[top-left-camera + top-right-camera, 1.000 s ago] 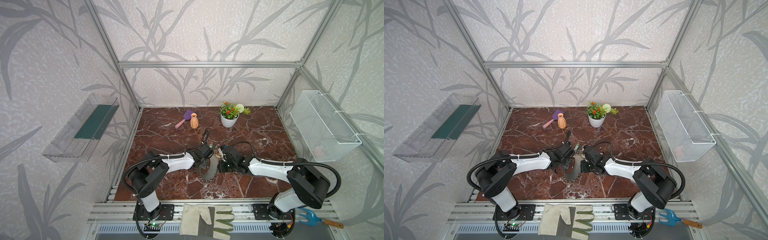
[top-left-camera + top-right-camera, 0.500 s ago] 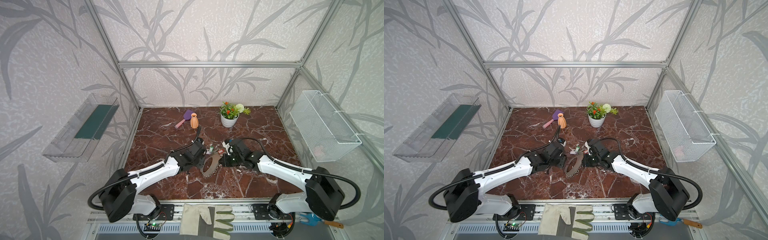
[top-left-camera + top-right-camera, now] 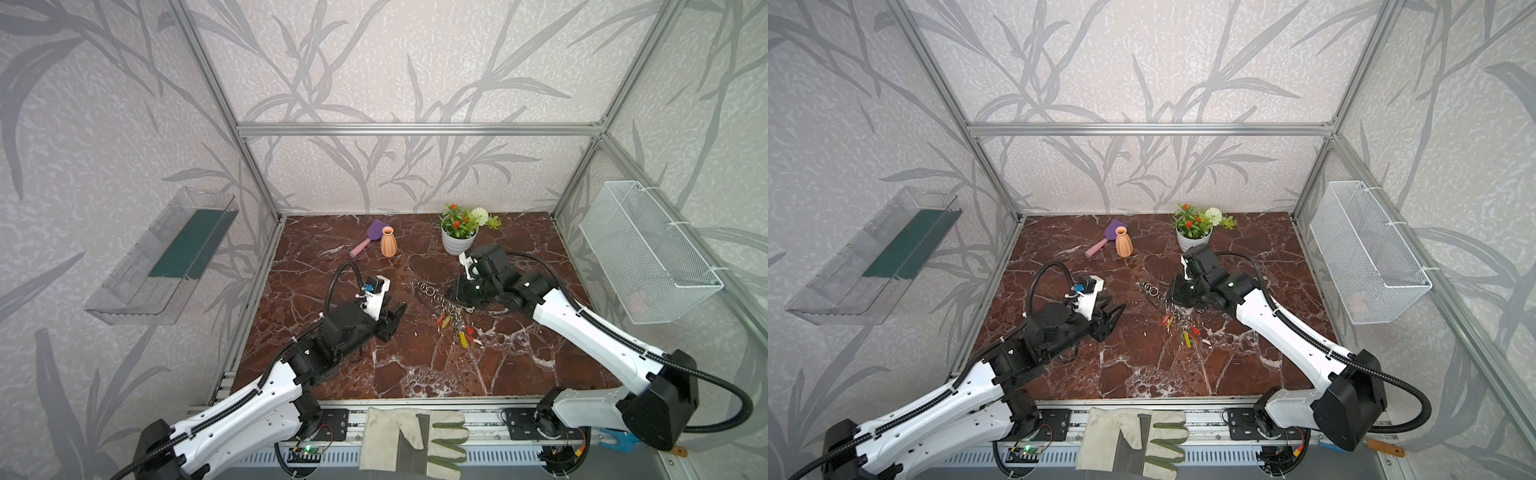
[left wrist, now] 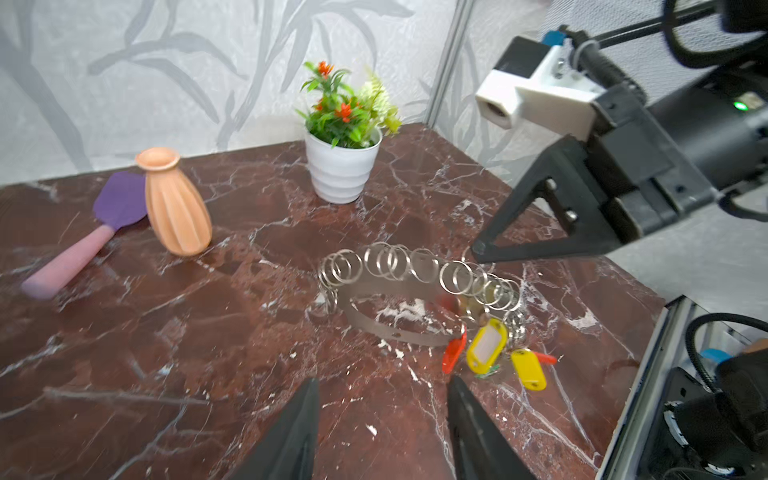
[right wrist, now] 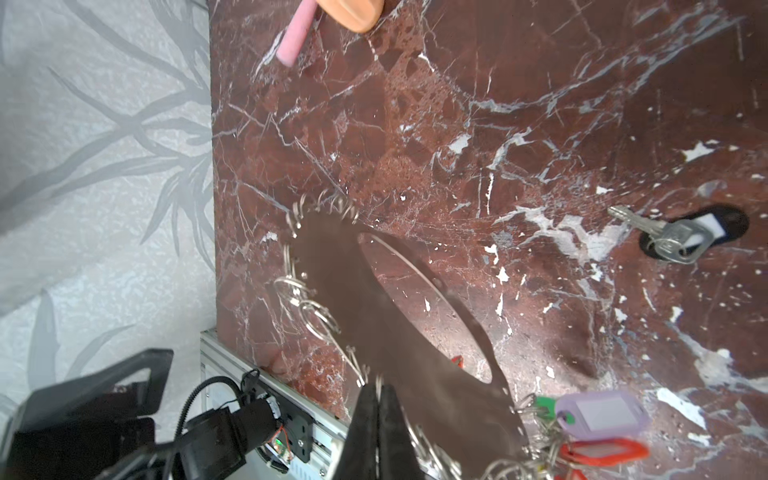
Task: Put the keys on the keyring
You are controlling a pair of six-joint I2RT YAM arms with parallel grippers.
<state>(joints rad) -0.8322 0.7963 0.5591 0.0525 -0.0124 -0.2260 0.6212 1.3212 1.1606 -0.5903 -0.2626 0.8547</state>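
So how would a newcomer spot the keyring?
On the red marble table, in front of the white flower pot, find the right gripper. Its fingers pinch the keyring: a flat grey oval plate with a large hole, alone in having silver split rings fringing its edge.

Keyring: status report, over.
Right gripper shut on keyring, tilted up on edge. Left gripper open, empty. One loose key lies apart.

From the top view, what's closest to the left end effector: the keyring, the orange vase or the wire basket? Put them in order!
1. keyring, just right of the left end effector, mid-table.
2. orange vase, toward the back wall.
3. wire basket, on the right wall.
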